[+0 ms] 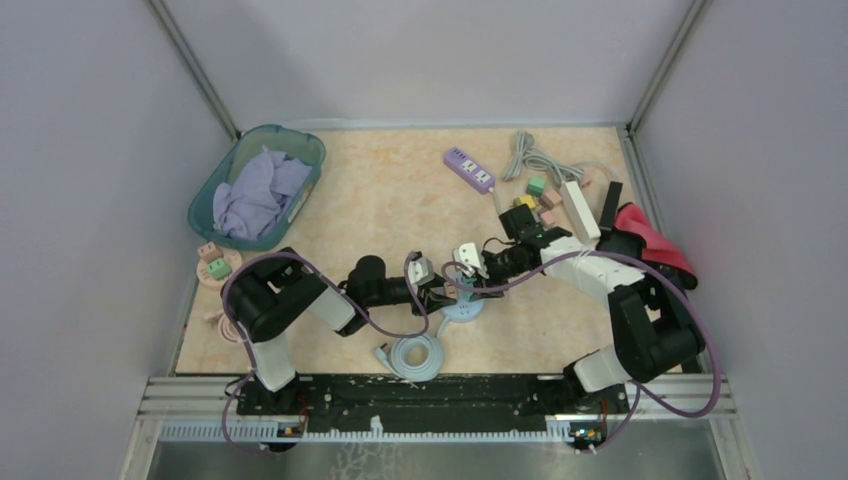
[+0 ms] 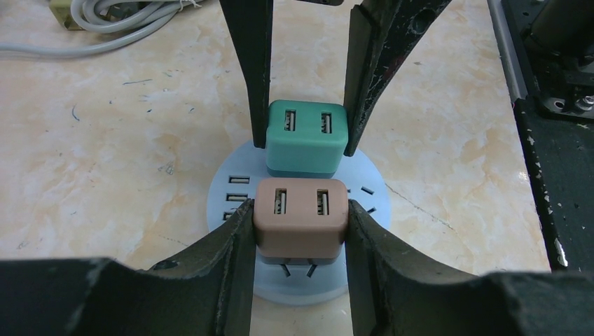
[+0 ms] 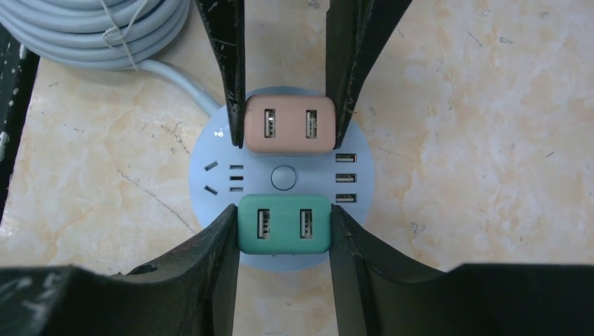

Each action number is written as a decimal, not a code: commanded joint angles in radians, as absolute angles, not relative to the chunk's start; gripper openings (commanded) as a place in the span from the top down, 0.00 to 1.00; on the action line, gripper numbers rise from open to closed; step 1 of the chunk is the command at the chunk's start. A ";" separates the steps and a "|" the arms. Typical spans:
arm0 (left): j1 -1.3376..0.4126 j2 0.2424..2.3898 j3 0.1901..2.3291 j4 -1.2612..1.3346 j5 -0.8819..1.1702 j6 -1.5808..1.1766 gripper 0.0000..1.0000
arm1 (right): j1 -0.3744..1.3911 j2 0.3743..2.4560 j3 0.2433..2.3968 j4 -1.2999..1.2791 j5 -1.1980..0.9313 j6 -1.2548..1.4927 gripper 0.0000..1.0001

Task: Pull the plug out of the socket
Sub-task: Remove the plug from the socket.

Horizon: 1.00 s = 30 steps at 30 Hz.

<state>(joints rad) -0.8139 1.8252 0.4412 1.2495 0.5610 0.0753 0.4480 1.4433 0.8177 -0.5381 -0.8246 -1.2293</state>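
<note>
Grips: left end effector (image 2: 300, 212) clamped on pink plug (image 2: 300, 227). No prongs show underneath, so it looks still seated in socket (image 2: 223, 183). Right end effector (image 3: 284, 210) clamped on green plug (image 3: 284, 225), seated in the same round socket, mid counter (image 2: 105, 140). Risk: nothing pins the socket, so it may lift with the plugs. A tilted pull could bend prongs.
</note>
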 commanded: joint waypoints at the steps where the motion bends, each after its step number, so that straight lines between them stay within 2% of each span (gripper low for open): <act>1: -0.820 1.854 0.440 1.191 0.539 0.074 1.00 | 0.488 1.403 0.814 -0.386 -0.950 -1.072 1.00; 4: -0.822 1.853 0.441 1.188 0.538 0.076 1.00 | 0.486 1.384 0.801 -0.281 -0.906 -0.955 1.00; 7: -0.823 1.853 0.441 1.186 0.536 0.078 1.00 | 0.474 1.385 0.806 -0.281 -0.860 -0.946 1.00; 19: -0.823 1.834 0.442 1.161 0.532 0.089 1.00 | 0.428 1.381 0.813 -0.549 -0.995 -1.274 1.00; 30: -0.823 1.828 0.454 1.120 0.530 0.099 1.00 | 0.507 1.378 0.811 -0.294 -0.962 -0.936 1.00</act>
<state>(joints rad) -0.8200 1.8141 0.4431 1.2278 0.5579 0.0872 0.4599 1.4239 0.7853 -0.4477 -0.8291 -1.0676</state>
